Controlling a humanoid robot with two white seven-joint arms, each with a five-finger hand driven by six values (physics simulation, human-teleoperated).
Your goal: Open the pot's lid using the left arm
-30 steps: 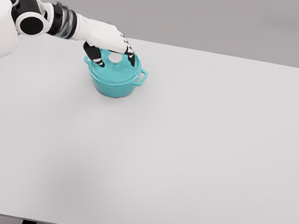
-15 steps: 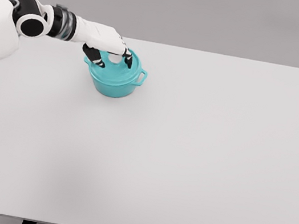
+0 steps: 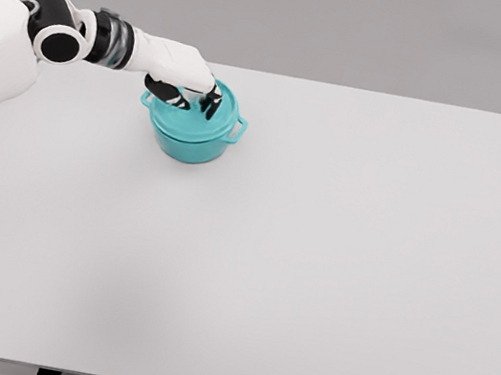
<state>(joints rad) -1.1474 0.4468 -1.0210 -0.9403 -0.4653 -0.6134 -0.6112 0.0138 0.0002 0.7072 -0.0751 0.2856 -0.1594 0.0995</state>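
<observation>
A teal pot [image 3: 190,143] with two side handles stands on the white table at the back left. Its teal lid [image 3: 207,117] rests on top, possibly slightly raised on one side. My left hand [image 3: 190,91] reaches in from the left and lies over the middle of the lid, with its dark-tipped fingers [image 3: 212,103] curled down around the knob, which they hide. The right arm is out of view.
The white table [image 3: 316,257] spreads wide to the right of the pot and toward me. Its far edge runs just behind the pot, and dark legs show under the near edge.
My left hand has lowered onto the lid and closed its fingers over the white knob, which was visible one second ago. The pot stays in place.
</observation>
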